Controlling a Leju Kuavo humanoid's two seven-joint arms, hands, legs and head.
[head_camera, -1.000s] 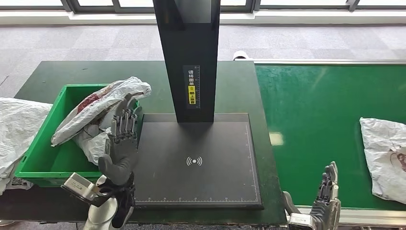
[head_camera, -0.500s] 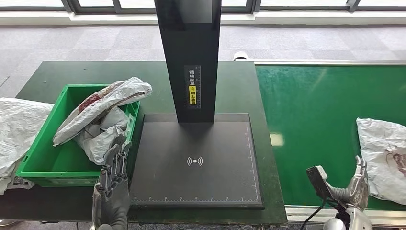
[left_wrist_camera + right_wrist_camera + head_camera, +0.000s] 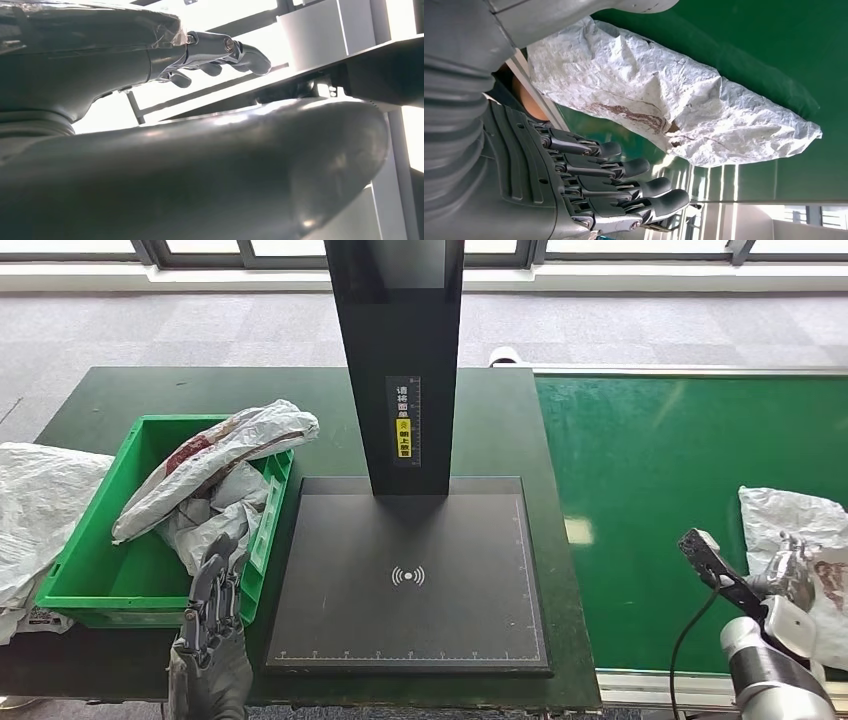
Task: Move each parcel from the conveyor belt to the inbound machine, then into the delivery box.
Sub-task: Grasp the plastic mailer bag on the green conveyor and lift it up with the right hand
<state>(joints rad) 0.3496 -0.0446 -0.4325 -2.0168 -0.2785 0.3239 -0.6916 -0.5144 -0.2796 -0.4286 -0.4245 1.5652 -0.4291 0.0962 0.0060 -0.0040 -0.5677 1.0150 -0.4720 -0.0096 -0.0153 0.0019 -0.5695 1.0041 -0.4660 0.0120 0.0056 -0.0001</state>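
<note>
Hands first: the left hand (image 3: 210,640) is hanging at about 7 o'clock in the head view, fingers (image 3: 212,590) stretched out flat and apart with nothing in them, lying over the near edge of the dark green table (image 3: 110,400) just beside the near right corner of the green delivery box (image 3: 90,602). Over at 4 o'clock the right hand (image 3: 790,575) is reaching onto the green conveyor belt (image 3: 650,490), sitting right against the near edge of a crumpled white parcel (image 3: 800,525); in the right wrist view its fingers (image 3: 624,169) are lying straight and side by side, spread away from the thumb, with the parcel (image 3: 674,100) near them but not gripped, so this hand is unclasped and empty too.

Moving outward, the inbound machine's flat black scanning plate (image 3: 410,570) is lying dead centre, bearing a white wireless mark, and its black post (image 3: 400,340) is rising toward 12 o'clock with a label of white and yellow print on it. At 9 o'clock two white parcels (image 3: 215,475) are lying in the delivery box, the upper one drooping over the box's right wall. Another white bag (image 3: 40,510) is resting at the far 9 o'clock edge, outside the box. Beyond the table, grey carpet (image 3: 200,330) is running up to a window frame at 12 o'clock.
</note>
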